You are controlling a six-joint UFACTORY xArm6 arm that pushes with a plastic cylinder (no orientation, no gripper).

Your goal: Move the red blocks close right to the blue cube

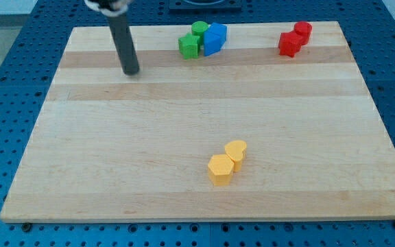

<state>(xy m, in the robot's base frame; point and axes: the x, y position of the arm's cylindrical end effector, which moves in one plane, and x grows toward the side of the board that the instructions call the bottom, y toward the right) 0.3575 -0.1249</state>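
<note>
Rod tip (131, 71) rests on the wooden surface (184, 137) at the view's upper left, well apart from the blocks; no hand shows. Red blocks (294, 38) touch, far right of the blue cube (214, 38). No writing is legible.

My tip (131, 71) rests on the desk (184, 130) toward the view's upper left, well left of the green blocks (193, 41) touching the blue cube (214, 38). The red blocks (294, 38) touch at the view's upper right; yellow blocks (227, 162) lie near the bottom.
</note>
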